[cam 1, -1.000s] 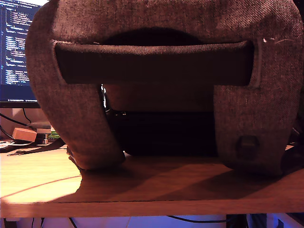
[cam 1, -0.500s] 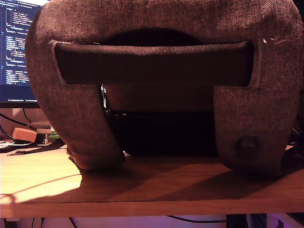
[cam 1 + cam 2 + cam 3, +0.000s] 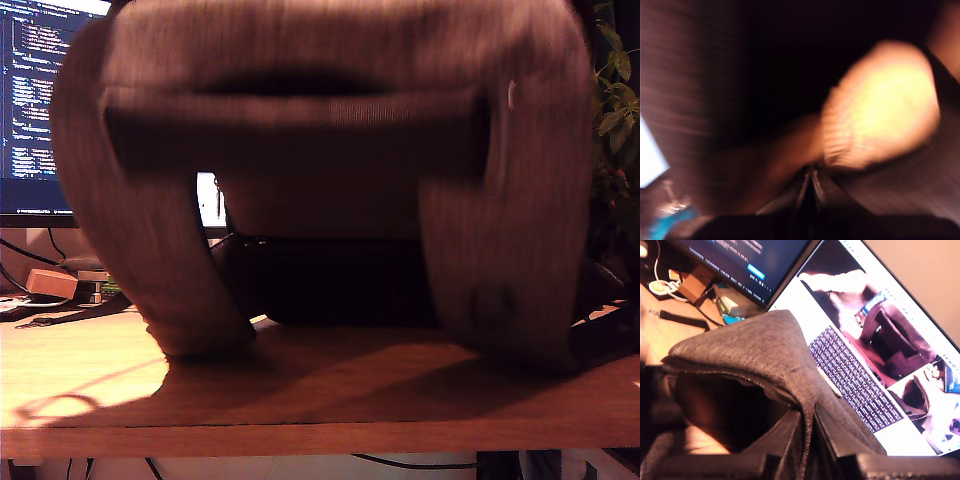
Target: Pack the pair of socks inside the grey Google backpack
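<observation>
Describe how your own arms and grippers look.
My first gripper is just blurred, dark, narrow fingers. My second gripper has black, matte, angular fingers. No cables or markings show, and the backpack hides both arms in the exterior view.

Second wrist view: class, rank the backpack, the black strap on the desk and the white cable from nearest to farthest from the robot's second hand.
1. The backpack: its fabric edge sits between the jaws of my second hand.
2. The black strap: flat on the desk, beyond the backpack.
3. The white cable: farther along the desk, past the strap.
</observation>
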